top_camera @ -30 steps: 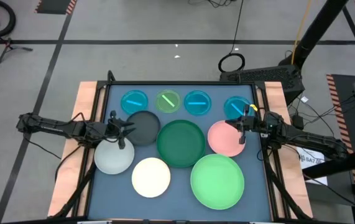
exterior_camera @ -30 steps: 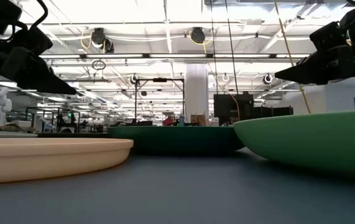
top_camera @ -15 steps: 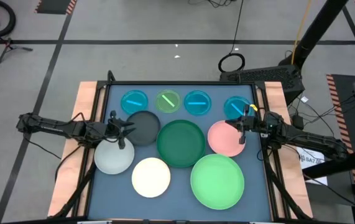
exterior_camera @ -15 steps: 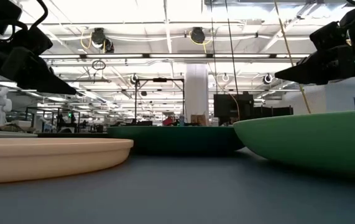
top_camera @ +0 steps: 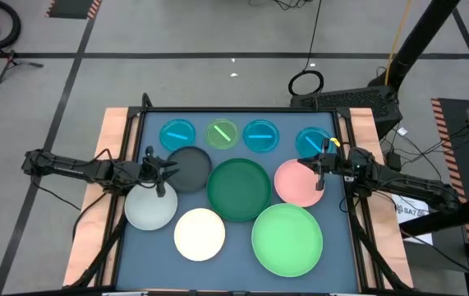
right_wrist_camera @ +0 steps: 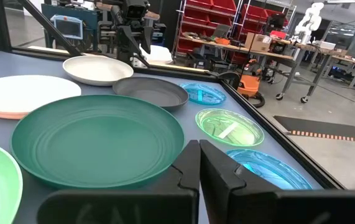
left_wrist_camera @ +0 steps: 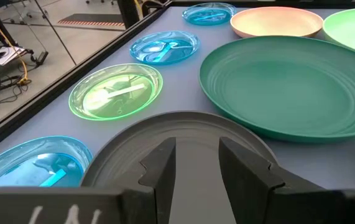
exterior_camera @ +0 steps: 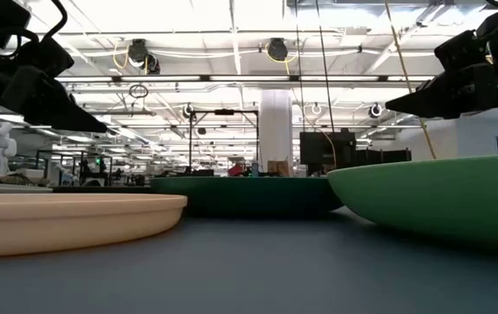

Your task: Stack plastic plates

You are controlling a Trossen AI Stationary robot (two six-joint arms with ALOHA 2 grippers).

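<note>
Ten plates lie spread across the table (top_camera: 135, 247), none stacked on another. Along the twelve o'clock edge runs a row of four small translucent ones: cyan plate (top_camera: 177, 134), lime plate (top_camera: 223, 133), second cyan plate (top_camera: 259, 136), and a third cyan plate (top_camera: 309, 142) partly under the right arm. At the centre lies the dark green plate (top_camera: 238, 188). The dark grey plate (top_camera: 189, 168) lies at its ten o'clock, the pink plate (top_camera: 298, 182) at three, the light green plate (top_camera: 287, 239) at five, the cream plate (top_camera: 200, 234) at seven and the pale grey plate (top_camera: 151, 206) at eight.

The left gripper (top_camera: 168, 168) hangs over the dark grey plate's nine o'clock edge, fingers (left_wrist_camera: 160, 168) parted with a clear gap, grasping nothing. The right gripper (top_camera: 317, 170) hangs over the pink plate's one o'clock edge, clenched tight, fingers (right_wrist_camera: 186, 163) pressed together on nothing.
</note>
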